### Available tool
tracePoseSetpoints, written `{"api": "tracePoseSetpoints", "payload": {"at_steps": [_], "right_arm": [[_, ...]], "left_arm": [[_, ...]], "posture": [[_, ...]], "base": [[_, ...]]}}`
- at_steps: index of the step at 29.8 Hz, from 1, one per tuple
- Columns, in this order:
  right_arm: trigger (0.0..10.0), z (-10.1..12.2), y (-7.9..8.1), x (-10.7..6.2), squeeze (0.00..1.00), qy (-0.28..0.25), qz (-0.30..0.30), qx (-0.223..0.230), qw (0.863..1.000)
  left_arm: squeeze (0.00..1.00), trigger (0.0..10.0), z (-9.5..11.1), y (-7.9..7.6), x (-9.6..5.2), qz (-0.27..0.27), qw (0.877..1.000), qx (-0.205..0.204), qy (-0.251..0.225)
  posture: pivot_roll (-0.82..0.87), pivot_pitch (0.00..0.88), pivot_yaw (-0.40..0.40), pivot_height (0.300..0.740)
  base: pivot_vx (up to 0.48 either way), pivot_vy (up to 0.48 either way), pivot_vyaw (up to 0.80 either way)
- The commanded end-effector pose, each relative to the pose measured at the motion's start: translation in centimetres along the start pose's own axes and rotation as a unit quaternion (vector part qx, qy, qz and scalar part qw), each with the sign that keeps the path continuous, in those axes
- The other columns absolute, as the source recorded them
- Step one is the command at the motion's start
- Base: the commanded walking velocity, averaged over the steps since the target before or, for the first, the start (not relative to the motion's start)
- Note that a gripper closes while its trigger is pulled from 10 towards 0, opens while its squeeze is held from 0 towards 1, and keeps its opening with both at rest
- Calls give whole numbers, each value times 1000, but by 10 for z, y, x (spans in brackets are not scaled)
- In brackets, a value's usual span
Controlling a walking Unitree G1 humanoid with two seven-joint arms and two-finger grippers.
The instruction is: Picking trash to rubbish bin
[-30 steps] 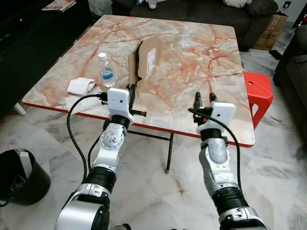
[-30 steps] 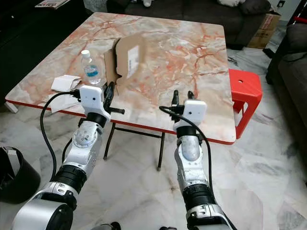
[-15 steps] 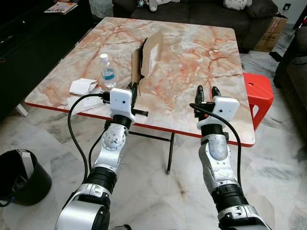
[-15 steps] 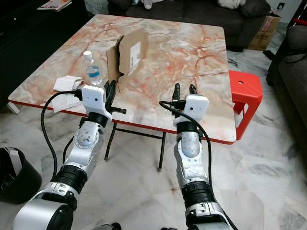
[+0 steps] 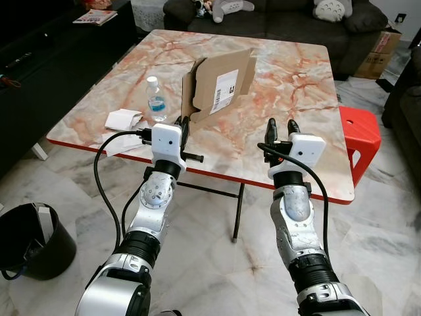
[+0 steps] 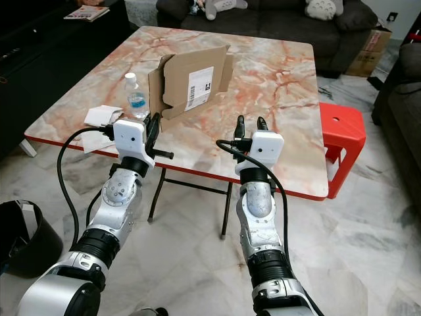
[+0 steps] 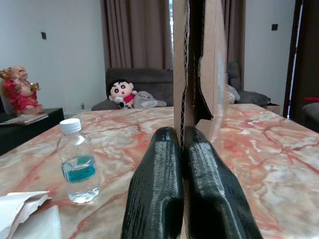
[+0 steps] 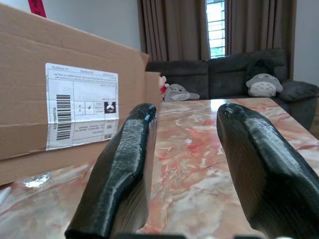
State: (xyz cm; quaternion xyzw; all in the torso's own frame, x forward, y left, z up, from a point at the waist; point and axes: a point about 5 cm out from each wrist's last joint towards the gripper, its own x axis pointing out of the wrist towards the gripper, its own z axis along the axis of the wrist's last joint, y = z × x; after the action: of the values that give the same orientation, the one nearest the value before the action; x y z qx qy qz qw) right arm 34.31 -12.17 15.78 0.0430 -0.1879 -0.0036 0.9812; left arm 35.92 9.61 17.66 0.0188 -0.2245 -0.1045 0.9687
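Marble-top table [image 5: 276, 72], red edge, on pale marbled floor [image 5: 217, 263].
On the top: cardboard piece [image 5: 217, 92] standing upright near the middle (white shipping label facing right); clear water bottle [image 5: 156, 100] upright just beside it, left; crumpled white paper [image 5: 123, 120] near the front-left corner. On the floor: black bin [image 5: 29, 240], front-left; red stool [image 5: 360, 135], touching table's right side.

Even daylight fills the room my head camera looks down on — sharp, no motion blur, only a soft sheen on the marble table [image 5: 276, 72] and faint shadows beneath it. From my wrists, the near black fingers [image 8: 119, 194] show their surface texture, and a bright window [image 8: 215, 22] glares between dark curtains.
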Motion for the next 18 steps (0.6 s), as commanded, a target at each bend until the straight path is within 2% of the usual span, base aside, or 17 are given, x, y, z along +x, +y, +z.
{"api": "tracePoseSetpoints", "payload": {"at_steps": [1,18], "right_arm": [[10000,4,0,0,0,-11,0,0,1000],[10000,3,-1,-1,0,-7,2,-1,1000]], "left_arm": [[0,10000,-2,-2,-3,-5,1000,8,-1],[0,10000,-4,-4,-5,-8,1000,2,4]], "posture": [[120,30,-3,740],[120,34,-5,740]], "base": [[0,0,0],[0,0,0]]}}
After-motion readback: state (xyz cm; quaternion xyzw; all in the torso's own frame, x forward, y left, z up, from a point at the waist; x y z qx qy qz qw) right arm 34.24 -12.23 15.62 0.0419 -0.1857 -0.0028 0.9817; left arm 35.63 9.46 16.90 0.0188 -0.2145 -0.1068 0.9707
